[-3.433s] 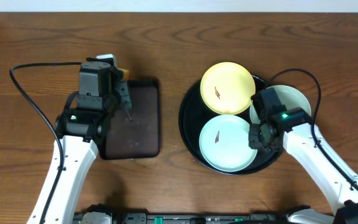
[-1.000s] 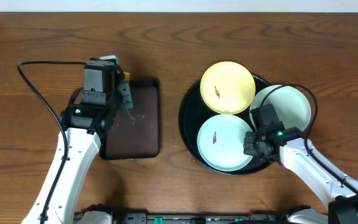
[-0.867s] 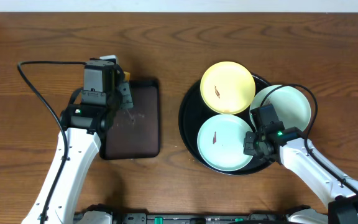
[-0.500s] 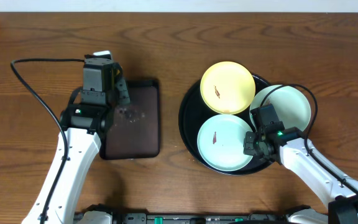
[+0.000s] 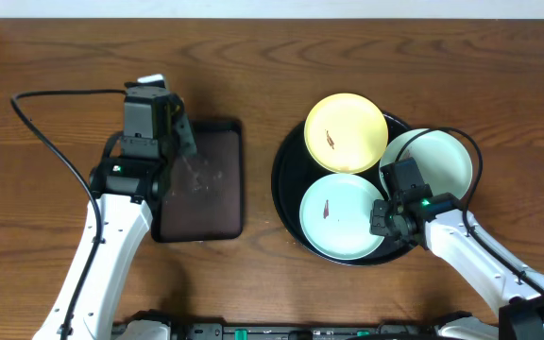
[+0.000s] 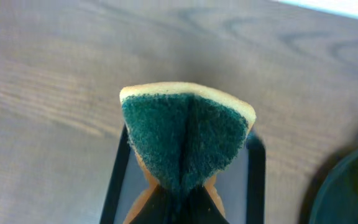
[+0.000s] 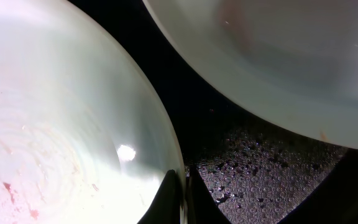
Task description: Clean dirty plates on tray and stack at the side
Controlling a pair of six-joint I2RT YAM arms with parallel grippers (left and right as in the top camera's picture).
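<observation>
Three plates lie on the round black tray [image 5: 284, 198]: a pale yellow plate [image 5: 346, 132] with a brown smear at the back, a mint plate [image 5: 338, 217] with a red smear in front, and another mint plate [image 5: 434, 161] at the right. My right gripper [image 5: 383, 217] [image 7: 181, 184] is shut on the right rim of the front mint plate [image 7: 55, 118]. My left gripper [image 5: 182, 142] [image 6: 180, 204] is shut on a green and yellow sponge [image 6: 185, 134], folded between its fingers above the rectangular dark tray [image 5: 206, 189].
The rectangular tray's surface [image 6: 234, 193] shows under the sponge, with its raised edges either side. Water droplets speckle the black tray floor [image 7: 253, 174] between the two mint plates. A black cable [image 5: 45, 113] loops left of the left arm. Bare wooden table [image 5: 253, 57] surrounds both trays.
The left gripper with the sponge has drifted slightly left and toward the back. The right arm has moved down and its gripper has closed on the plate rim.
</observation>
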